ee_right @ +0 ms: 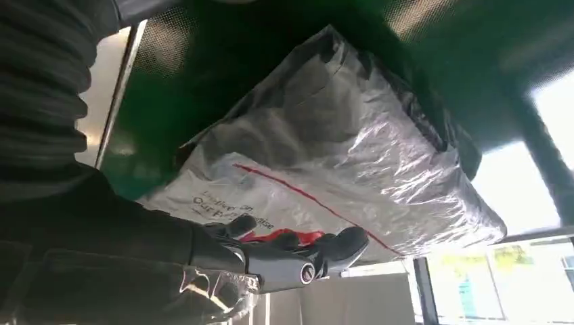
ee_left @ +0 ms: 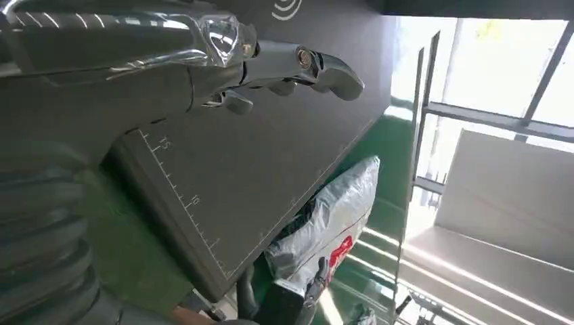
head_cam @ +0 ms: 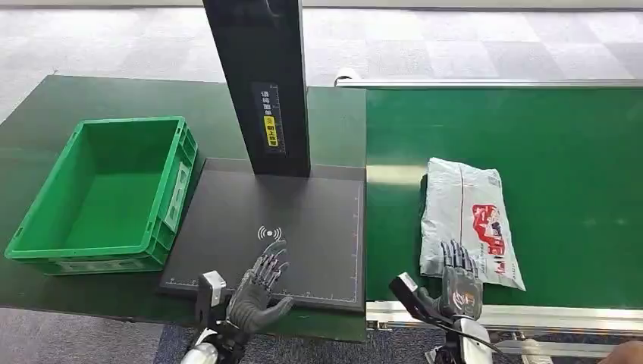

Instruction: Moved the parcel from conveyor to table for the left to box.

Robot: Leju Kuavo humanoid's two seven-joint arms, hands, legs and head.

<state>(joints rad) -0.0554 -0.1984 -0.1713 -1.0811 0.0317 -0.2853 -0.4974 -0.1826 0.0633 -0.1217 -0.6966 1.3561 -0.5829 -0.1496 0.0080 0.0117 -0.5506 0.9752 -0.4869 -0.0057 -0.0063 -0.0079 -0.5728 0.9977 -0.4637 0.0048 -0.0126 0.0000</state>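
A black scanner mat (head_cam: pixel 303 220) is lying at mid-bench, with a black post (head_cam: pixel 261 83) standing at its far edge. A yellow label (head_cam: pixel 270 130) is being carried on the post. Grey carpet (head_cam: pixel 455 38) is lying beyond.

A crinkled grey plastic parcel (ee_right: pixel 338 142) with red and dark print lies on the green conveyor belt (ee_right: pixel 169 115). The right hand (ee_right: pixel 271 261) reaches along the parcel's printed face, dark fingers (ee_right: pixel 342 244) extended, grasping nothing.
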